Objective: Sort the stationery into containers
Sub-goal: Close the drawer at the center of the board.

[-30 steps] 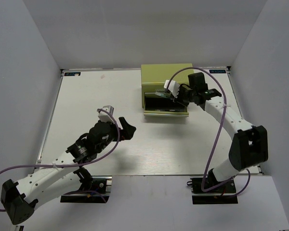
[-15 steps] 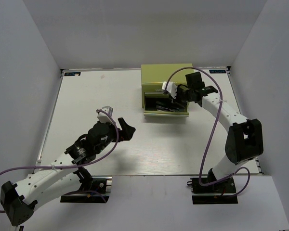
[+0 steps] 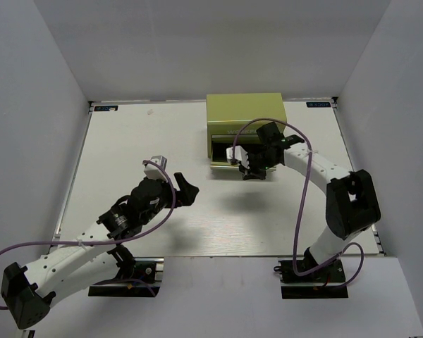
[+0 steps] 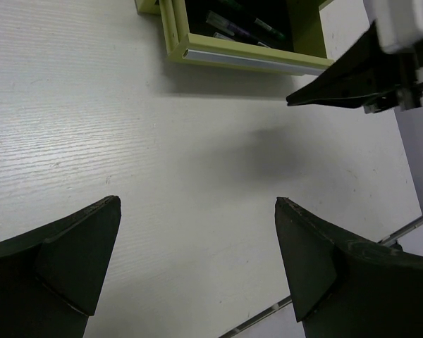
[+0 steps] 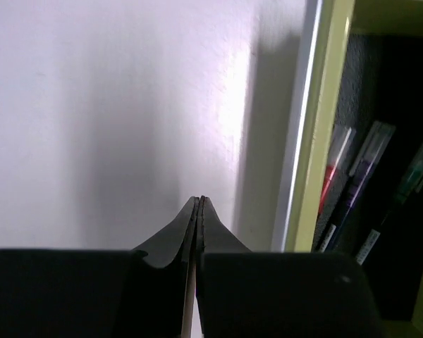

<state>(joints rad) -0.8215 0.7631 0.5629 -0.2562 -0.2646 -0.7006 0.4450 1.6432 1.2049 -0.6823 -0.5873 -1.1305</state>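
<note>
The olive-green chest point(image 3: 243, 113) stands at the back of the table with one drawer point(image 3: 241, 160) pulled out. Inside the drawer lie a red pen point(image 5: 334, 165), a dark purple pen point(image 5: 359, 176) and a green-tipped pen point(image 5: 411, 179); they also show in the left wrist view point(image 4: 240, 24). The chunky marker-like sticks are out of view. My right gripper point(image 3: 248, 173) is shut and empty, just in front of the drawer's front lip point(image 5: 317, 141); its tips point(image 5: 199, 201) are over bare table. My left gripper point(image 3: 185, 190) is open and empty point(image 4: 196, 204), left of the drawer.
White walls enclose the table on three sides. The right gripper point(image 4: 290, 101) shows in the left wrist view, close to the drawer's front edge point(image 4: 254, 62). The table's near edge point(image 4: 268, 310) lies below the left fingers.
My right gripper has moved from over the open drawer towards the near side and down, now in front of the drawer's lip. The left arm has not moved.
</note>
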